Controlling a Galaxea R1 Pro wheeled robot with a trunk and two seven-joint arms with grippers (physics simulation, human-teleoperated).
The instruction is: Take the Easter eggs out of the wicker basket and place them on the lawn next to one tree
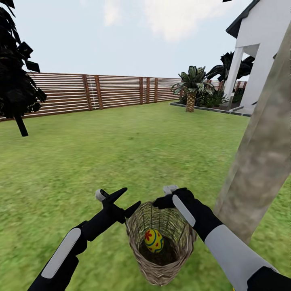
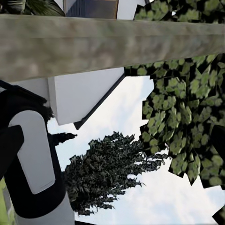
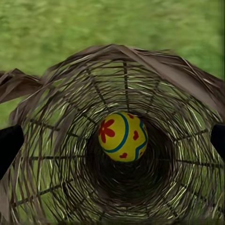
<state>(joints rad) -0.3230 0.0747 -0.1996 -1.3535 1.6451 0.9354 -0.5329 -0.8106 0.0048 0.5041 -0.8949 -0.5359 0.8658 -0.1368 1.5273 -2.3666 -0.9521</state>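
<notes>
Wicker basket (image 1: 161,242) — brown, open-weave — stands on the lawn (image 1: 121,153), just beside the grey-beige tree (image 1: 262,153) trunk. One yellow Easter egg (image 1: 154,240) lies at its bottom. Right pincer (image 1: 171,196) is open over the basket's mouth; left pincer (image 1: 121,200), beside the basket, stands apart — holding nothing.

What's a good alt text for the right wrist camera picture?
Looking down into a brown wicker basket, one yellow Easter egg with red flowers and blue bands rests at its bottom. Green lawn lies beyond the rim.
</notes>
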